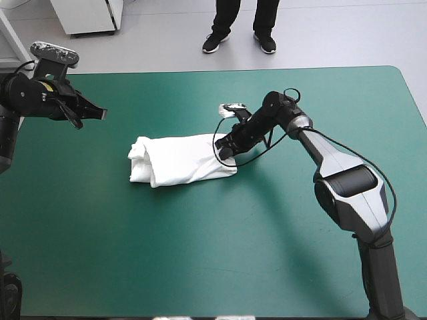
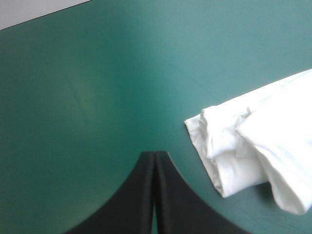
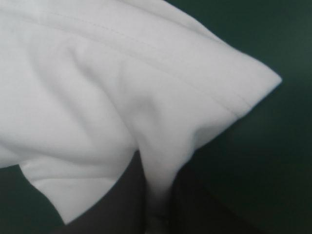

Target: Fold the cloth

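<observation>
Saw T-shirt (image 1: 180, 160) folded in a bundle near ctr of teal-green cover (image 1: 200, 267). Found right gripper (image 1: 225, 152) clamped on its right-hand end, fabric pinched btwn black fingers (image 3: 122, 204), prob. a sleeve hem there. Noted left gripper (image 2: 154, 155) clenched on nothing, over table's left side, well apart from bundle.

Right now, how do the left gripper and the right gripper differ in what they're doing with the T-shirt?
The left gripper is shut on nothing; the right gripper is shut on the T-shirt, cloth pinched between its fingers. The left gripper sits apart from the T-shirt, toward the left edge of the table; the right gripper is at the T-shirt's right end. Both have fingers together.
</observation>
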`<state>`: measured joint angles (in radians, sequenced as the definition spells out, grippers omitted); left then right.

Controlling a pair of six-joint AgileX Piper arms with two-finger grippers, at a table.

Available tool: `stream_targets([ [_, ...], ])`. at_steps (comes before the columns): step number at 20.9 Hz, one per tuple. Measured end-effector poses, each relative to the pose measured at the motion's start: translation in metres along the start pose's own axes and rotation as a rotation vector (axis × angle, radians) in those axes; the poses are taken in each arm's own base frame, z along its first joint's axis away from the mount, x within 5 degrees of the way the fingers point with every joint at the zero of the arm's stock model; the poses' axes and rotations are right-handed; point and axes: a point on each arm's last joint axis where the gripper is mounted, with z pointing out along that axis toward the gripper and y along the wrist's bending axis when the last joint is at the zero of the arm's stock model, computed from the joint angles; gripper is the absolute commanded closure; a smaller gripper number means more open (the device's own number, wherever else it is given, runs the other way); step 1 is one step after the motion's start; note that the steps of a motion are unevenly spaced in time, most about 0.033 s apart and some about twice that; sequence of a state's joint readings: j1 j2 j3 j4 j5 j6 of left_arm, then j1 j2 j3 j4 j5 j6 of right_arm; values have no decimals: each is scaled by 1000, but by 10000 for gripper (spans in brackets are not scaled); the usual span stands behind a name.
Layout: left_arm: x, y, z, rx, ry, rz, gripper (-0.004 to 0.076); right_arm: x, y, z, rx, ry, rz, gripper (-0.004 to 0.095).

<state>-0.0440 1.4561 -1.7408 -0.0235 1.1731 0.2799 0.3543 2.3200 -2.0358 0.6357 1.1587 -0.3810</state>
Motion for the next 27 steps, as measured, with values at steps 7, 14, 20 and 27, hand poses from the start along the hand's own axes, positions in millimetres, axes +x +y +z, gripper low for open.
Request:
stream_targets([
  [7, 0, -1, -3, 3, -8, -3, 733, 23, -91, -92, 281, 1, 117, 921],
  [14, -2, -2, -3, 24, -27, -14, 733, 103, -177, -203, 445, -70, 399, 921],
  [20, -2, -3, -3, 27, -30, -15, 733, 168, -201, -249, 494, -92, 563, 921],
  [27, -2, -3, -3, 30, -32, -16, 733, 215, -198, -265, 515, -93, 623, 921],
])
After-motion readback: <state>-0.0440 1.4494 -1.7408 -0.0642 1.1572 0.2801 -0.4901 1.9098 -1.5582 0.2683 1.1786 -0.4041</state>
